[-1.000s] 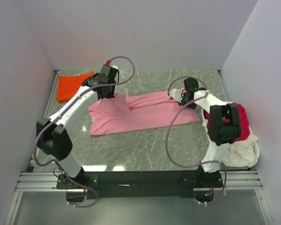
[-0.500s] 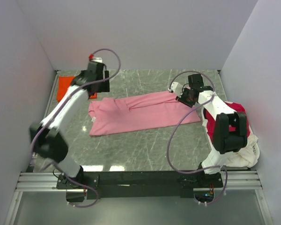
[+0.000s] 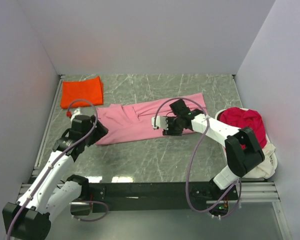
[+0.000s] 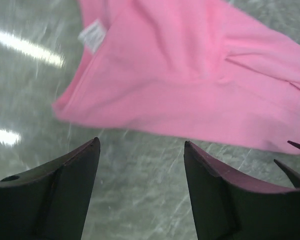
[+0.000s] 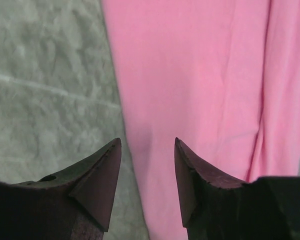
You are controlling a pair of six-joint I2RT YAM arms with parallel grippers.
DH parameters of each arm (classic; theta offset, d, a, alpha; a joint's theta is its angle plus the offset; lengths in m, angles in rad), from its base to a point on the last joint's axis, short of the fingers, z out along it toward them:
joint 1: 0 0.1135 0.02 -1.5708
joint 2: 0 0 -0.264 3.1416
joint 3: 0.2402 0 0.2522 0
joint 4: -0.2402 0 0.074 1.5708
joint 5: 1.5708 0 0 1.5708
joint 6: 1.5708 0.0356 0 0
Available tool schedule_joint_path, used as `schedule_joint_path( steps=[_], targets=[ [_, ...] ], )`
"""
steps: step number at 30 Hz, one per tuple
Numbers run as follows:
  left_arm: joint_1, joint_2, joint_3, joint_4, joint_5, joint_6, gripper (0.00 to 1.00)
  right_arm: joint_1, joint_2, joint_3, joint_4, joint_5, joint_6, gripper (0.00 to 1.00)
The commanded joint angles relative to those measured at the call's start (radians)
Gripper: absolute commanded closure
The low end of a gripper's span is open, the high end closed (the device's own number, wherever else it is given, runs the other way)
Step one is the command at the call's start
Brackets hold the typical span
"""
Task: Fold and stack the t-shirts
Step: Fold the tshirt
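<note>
The light pink t-shirt (image 3: 135, 122) lies as a long strip across the middle of the table, with a white label (image 4: 92, 36) near its left end. My left gripper (image 3: 100, 134) hangs open over bare table just short of the pink shirt's (image 4: 190, 75) near left corner, nothing between its fingers (image 4: 141, 141). My right gripper (image 3: 171, 127) is open above the pink cloth (image 5: 200, 75), straddling its near edge (image 5: 147, 140) without holding it. An orange-red t-shirt (image 3: 81, 92) lies folded square at the far left. A crimson t-shirt (image 3: 246, 121) sits bunched on a cream one (image 3: 262, 161) at the right.
Grey marbled tabletop (image 3: 155, 160) shows in front of the pink shirt. White walls (image 3: 20, 75) close in the left, back and right sides. The arms' black mounting rail (image 3: 150, 191) runs along the near edge.
Both grippers opened and left the pink shirt's far edge. The left arm swung back to the near left corner. The right moved to the near edge, and the shirt's right end now lies farther back.
</note>
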Motion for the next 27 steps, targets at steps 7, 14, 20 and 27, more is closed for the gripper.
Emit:
schedule_joint_path(
  steps=[7,14,20,27],
  targets=[
    [0.008,-0.025,-0.128,-0.03,-0.066,-0.456,0.28,0.132,0.132,0.014,0.172,0.255,0.082,0.45],
    [0.023,0.114,-0.167,0.094,-0.064,-0.521,0.29,0.152,0.147,-0.014,0.183,0.283,0.1,0.46],
    [0.069,0.288,-0.153,0.195,-0.075,-0.544,0.31,0.158,0.161,-0.02,0.176,0.284,0.103,0.49],
    [0.084,0.352,-0.202,0.223,-0.053,-0.564,0.39,0.165,0.167,-0.044,0.183,0.284,0.102,0.54]
  ],
)
